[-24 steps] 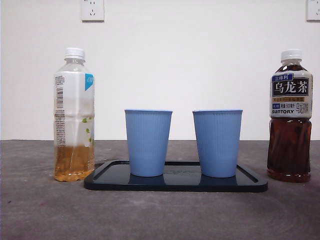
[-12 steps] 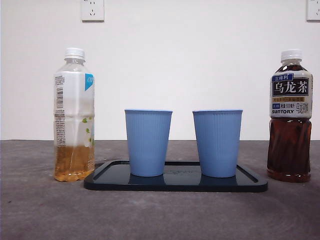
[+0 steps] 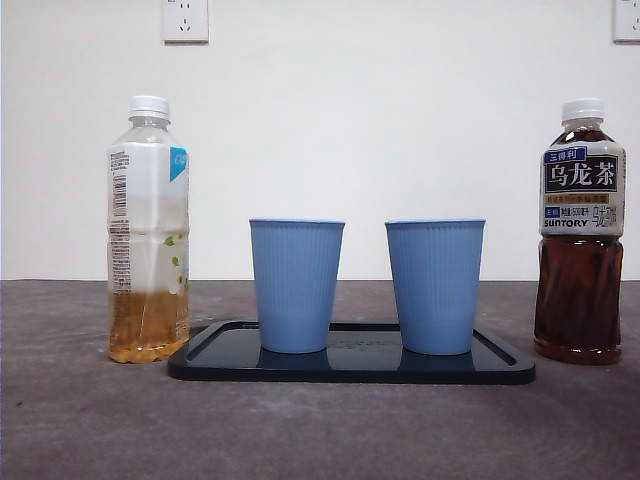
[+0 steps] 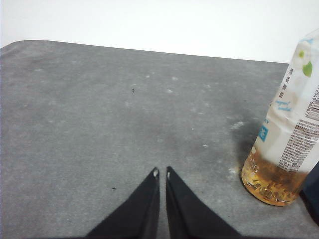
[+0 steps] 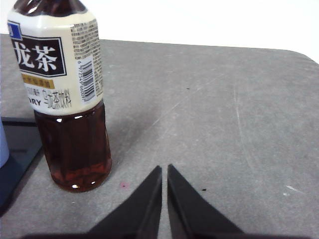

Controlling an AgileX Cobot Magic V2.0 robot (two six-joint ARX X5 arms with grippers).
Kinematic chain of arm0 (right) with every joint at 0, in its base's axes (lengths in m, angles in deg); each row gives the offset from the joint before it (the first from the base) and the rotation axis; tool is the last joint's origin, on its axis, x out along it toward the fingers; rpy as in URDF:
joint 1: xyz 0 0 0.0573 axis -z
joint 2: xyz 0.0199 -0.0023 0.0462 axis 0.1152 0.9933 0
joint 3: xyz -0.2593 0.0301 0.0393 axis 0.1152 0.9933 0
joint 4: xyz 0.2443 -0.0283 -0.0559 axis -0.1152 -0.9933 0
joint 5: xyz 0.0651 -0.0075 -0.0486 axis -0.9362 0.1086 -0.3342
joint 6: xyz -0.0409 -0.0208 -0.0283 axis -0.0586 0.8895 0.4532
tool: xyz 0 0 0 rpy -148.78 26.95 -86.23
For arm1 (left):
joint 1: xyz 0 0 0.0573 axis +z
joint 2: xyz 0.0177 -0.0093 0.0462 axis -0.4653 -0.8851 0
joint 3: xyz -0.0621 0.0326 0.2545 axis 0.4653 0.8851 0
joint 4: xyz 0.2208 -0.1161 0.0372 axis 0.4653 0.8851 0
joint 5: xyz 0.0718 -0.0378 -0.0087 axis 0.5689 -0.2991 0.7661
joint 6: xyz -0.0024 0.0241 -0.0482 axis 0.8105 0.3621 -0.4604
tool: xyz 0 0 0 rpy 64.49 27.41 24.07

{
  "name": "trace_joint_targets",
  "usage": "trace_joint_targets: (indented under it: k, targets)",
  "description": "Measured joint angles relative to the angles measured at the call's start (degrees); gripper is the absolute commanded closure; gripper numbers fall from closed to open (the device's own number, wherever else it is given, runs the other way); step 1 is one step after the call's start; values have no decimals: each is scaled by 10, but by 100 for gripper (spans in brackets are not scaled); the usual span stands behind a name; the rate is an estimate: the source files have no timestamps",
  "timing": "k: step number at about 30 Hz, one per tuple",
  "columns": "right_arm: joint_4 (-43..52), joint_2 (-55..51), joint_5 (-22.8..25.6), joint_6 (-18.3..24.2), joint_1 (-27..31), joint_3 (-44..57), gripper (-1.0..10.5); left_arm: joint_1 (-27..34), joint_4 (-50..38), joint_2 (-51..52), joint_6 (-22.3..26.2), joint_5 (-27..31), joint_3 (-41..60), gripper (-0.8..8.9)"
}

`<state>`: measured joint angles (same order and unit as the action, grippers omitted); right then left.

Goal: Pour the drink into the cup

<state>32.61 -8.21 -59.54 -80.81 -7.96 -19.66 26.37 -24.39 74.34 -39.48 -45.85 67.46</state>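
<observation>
Two blue ribbed cups stand upright on a dark tray at the table's middle. Left of the tray stands a capped clear bottle with a little amber drink at its bottom. Right of the tray stands a capped dark oolong tea bottle. My left gripper is shut, low over the table, apart from the amber bottle. My right gripper is shut too, beside the tea bottle without touching it. Neither gripper shows in the front view.
A white wall with two sockets rises behind the grey table. The tray's edge shows in the right wrist view beyond the tea bottle.
</observation>
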Motion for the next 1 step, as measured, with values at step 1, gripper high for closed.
trace_joint_targets:
  k: [1]
  targets:
    - [0,0,0,0,0,0,932,0,0,0,0,0,0,793]
